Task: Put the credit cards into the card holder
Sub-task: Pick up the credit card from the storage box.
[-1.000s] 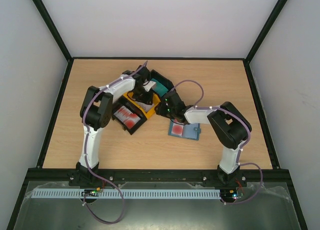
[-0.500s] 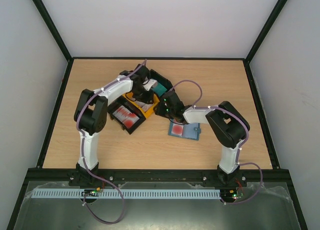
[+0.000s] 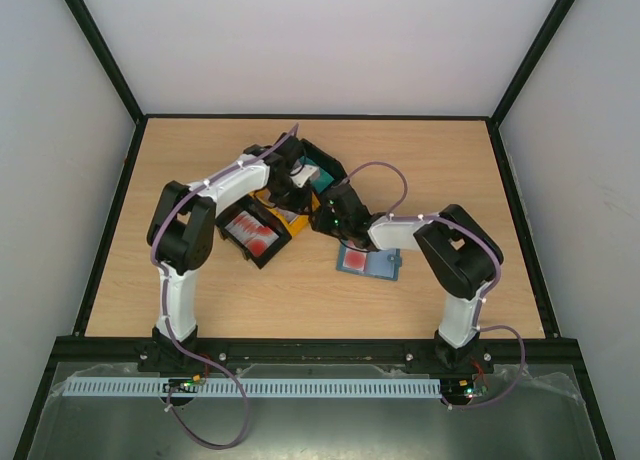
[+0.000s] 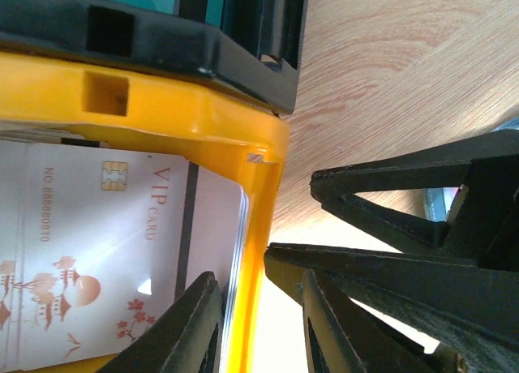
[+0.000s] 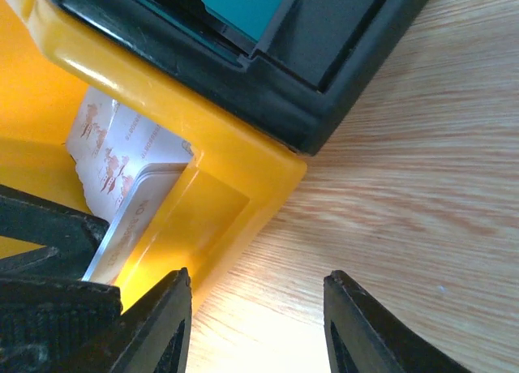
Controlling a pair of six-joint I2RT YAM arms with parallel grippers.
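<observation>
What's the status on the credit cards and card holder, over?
Left pincer open, straddling yellow tray wall beside credit cards. Right pincer open at tray corner. Card holder flat on table, unheld. Tray wall may block the pick.

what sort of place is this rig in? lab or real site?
Most likely a lab robot test cell: a wooden table boxed in by plain white walls, left arm and right arm bolted at its near edge, a staged yellow tray.
</observation>
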